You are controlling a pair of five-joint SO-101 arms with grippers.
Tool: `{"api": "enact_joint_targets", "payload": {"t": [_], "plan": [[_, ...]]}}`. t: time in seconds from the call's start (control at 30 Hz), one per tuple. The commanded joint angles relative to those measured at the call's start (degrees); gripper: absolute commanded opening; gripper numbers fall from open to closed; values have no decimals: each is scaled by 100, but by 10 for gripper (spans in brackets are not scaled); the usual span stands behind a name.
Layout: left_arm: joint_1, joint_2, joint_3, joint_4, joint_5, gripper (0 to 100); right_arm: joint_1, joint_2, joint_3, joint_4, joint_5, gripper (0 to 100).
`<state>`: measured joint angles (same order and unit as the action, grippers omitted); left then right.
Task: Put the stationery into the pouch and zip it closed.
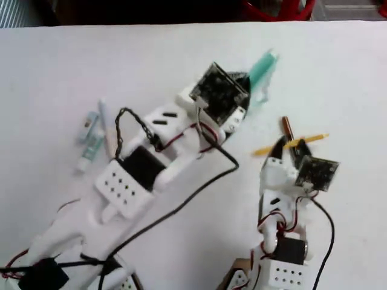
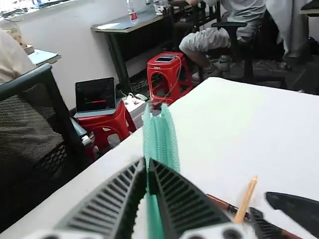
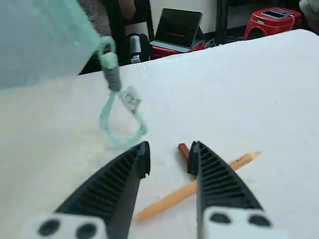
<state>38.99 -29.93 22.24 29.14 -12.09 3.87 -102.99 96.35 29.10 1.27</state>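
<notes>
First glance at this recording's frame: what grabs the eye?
The green mesh pouch stands out, pinched in the left gripper toward the table's far side. The right gripper sits open over a yellow pencil crossing a brown pen. More stationery lies apart on the high view's left.

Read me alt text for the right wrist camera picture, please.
The right gripper, open, sits over an orange pencil lying on a white table, the end of a brown pencil between its jaws. A teal pouch hangs raised nearby, its zipper pull and cord loop dangling.
</notes>
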Motion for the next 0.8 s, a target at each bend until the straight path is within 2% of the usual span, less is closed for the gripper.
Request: {"api": "enact_joint_targets", "payload": {"t": [0.0, 0.13, 0.4, 0.67, 0.77], "plan": [[409, -813, -554, 642, -404, 24, -620, 4, 44, 110, 1257, 21], [708, -1604, -695, 1530, -422, 24, -611, 268, 53, -207, 1231, 19], [752, -2519, -642, 2259, -413, 24, -365, 1059, 79, -1182, 1204, 18], [681, -2510, -132, 2453, -466, 24, -400, 593, 79, -910, 1196, 18], [391, -2510, 9, 2488, -466, 24, -400, 558, 79, -857, 1196, 18]]}}
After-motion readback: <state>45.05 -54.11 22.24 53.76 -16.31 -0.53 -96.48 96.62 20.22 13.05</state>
